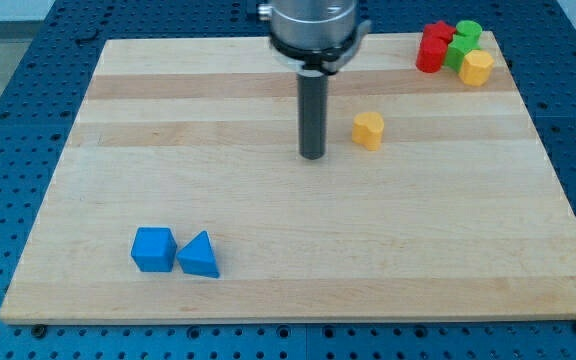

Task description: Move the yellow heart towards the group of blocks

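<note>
We are resting my tip (313, 155) mid-worktop, just left of the small yellow heart block (368, 130); the red, green and yellow block group (454, 50) is sitting at the wooden worktop's (268, 280) top-right corner. We have no jaws.

My body is showing a silver-grey round collar (313, 25), black ring, straight dark rod running to my tip (313, 157).

Matt striped wooden board (268, 230); smooth dark rod (313, 115).
</note>
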Available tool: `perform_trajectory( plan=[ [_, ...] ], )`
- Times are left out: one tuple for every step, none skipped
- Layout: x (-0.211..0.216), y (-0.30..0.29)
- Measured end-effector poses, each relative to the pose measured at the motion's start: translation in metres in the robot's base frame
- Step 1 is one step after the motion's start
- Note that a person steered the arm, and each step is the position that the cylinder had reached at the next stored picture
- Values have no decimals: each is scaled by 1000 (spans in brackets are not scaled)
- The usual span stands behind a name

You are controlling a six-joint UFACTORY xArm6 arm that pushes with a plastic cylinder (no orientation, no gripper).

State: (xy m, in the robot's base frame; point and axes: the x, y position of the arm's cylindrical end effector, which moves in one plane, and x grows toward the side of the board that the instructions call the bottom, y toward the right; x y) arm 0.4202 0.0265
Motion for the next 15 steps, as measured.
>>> perform_trajectory(
  plan=[
    [-32, 44],
    [-74, 88],
    [-84, 106],
    [-71, 71],
    [-57, 9],
    [-34, -24],
    [-4, -12],
    [-4, 24],
    [-32, 58],
    [-54, 92],
    [-45, 81],
    [-22, 75],
    [-18, 99],
    [-28, 131],
    [-45, 154]
  ],
)
